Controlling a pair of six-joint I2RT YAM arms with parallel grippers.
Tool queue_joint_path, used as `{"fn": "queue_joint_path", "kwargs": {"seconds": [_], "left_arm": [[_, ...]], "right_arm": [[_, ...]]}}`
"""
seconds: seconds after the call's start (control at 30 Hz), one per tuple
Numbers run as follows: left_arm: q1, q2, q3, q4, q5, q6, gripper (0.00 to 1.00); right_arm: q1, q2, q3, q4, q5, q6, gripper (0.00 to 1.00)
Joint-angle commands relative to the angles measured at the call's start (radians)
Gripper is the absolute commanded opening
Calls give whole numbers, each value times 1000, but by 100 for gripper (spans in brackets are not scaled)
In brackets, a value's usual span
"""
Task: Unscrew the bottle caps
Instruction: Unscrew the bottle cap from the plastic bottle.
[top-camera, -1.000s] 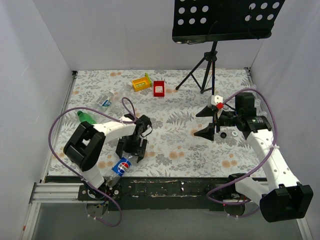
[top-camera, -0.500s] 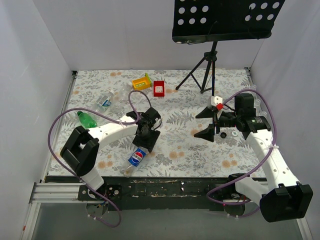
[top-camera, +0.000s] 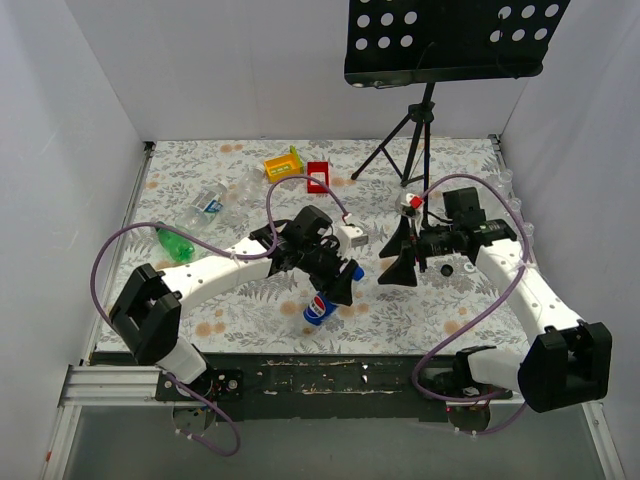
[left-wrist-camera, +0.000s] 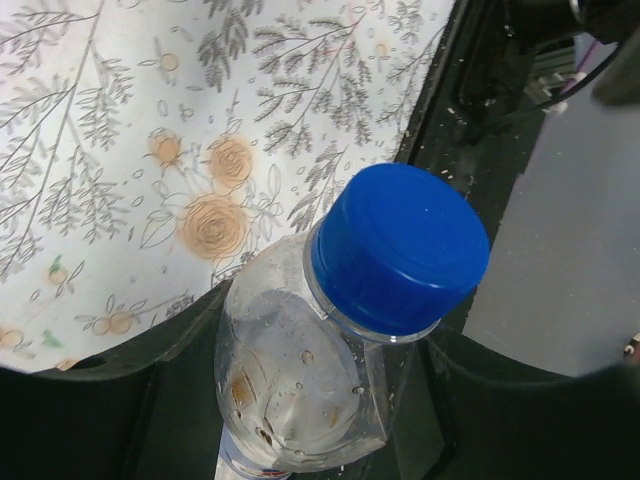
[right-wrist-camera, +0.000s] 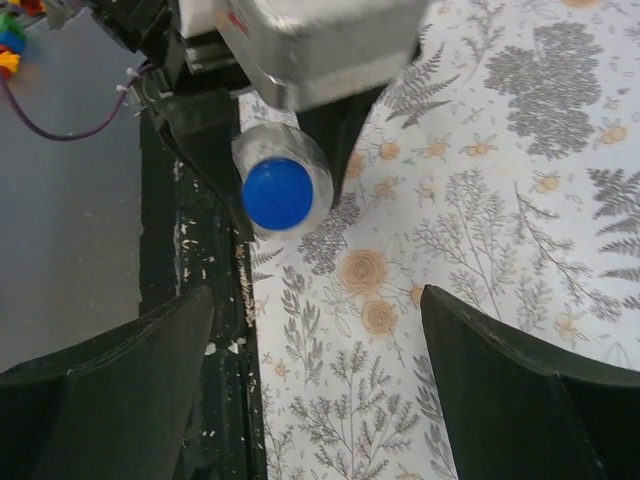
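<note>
Left gripper (top-camera: 336, 284) is clamped on the Pepsi bottle (top-camera: 318, 306), with a finger on each side of the clear shoulder just below the neck. The bottle sits at about 6 o'clock on the table (top-camera: 450, 320), near the front edge. It is tilted, base low toward 7 o'clock and neck up toward 2 o'clock; can't tell whether the base touches the cloth. The blue cap (top-camera: 357, 272) is on the neck. In the left wrist view it fills the centre, and condensation drops show inside the clear plastic under it. Right gripper (top-camera: 396, 254) is spread wide and holds nothing. It sits at 3 o'clock from the cap, near it but apart. In the right wrist view the two dark fingers (right-wrist-camera: 530, 390) sit low at 5 and 7 o'clock. The cap faces the lens head-on at 11 o'clock, beyond the fingertips, with the left gripper body right behind it. Other bottles are well away on the left. The green bottle (top-camera: 172, 240) lies at 9 o'clock, and the clear bottles (top-camera: 205, 207), one with a blue label, lie at 10 o'clock. The yellow box (top-camera: 283, 165) and red box (top-camera: 318, 176) sit side by side at 12 o'clock. The music stand (top-camera: 450, 40) stands at 1 o'clock, at the back.
</note>
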Motion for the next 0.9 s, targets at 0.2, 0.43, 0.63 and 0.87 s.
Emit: {"fn": "queue_joint_path", "kwargs": {"seconds": [0.2,0.43,0.63,0.87], "left_arm": [[-4,33,38,89,146,-10,18],[-12,65,50,92,140,-36,18],[-15,85,64,83,134,-42,19],[-16,87,73,83,105,-66,27]], "right_arm": [[142,54,37,109,33,218,91],[168,93,67,110,10,229,81],[175,82,60,132,7,238,72],[180,79,48,145,-16,237,28]]}}
